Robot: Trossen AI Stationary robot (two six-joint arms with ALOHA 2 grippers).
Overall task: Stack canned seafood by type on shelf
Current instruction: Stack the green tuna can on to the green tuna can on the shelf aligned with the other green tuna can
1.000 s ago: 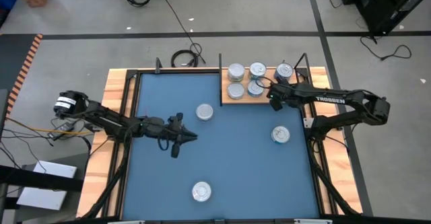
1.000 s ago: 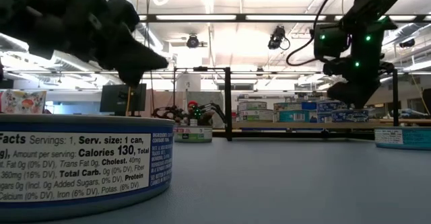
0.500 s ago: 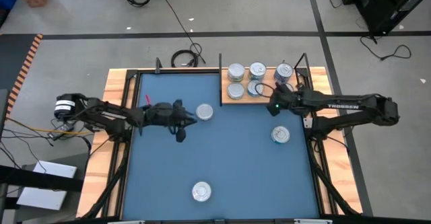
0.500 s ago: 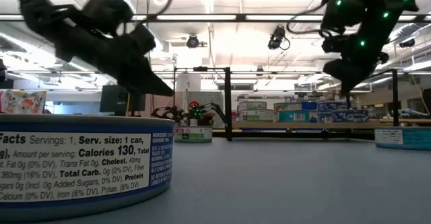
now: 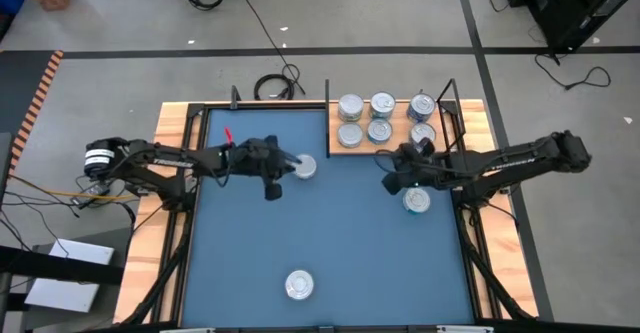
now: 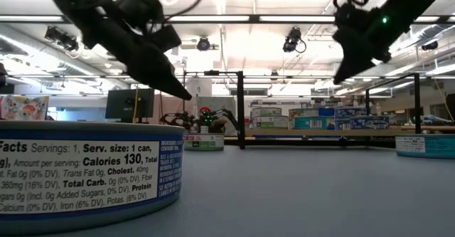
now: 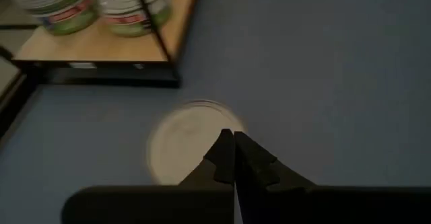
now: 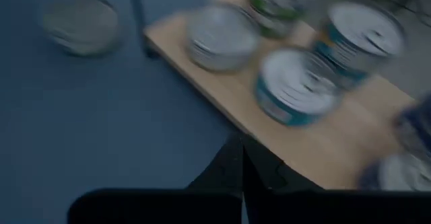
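Several tins of canned seafood (image 5: 381,104) stand on the wooden shelf (image 5: 364,147) at the far right of the blue mat. Three more tins rest on the mat: one (image 5: 304,166) near the shelf's left end, one (image 5: 416,201) at the right and one (image 5: 298,286) near the front edge. My left gripper (image 5: 288,163) hangs shut, tipped downward, just left of and above the first tin (image 7: 182,143). My right gripper (image 5: 388,184) is shut too, raised off the mat just in front of the shelf (image 8: 323,150) and left of the right-hand tin.
A dark frame rail (image 5: 328,113) stands along the shelf's left end, and another post (image 5: 452,113) stands at its right. The near tin (image 6: 85,169) fills the low view's left. Open blue mat (image 5: 340,233) lies between the three loose tins.
My left gripper has swung toward the far edge, dipping slightly, and has come up beside the tin near the shelf. My right gripper has drawn back from the shelf toward the near edge and left, rising and turning. No tin has moved.
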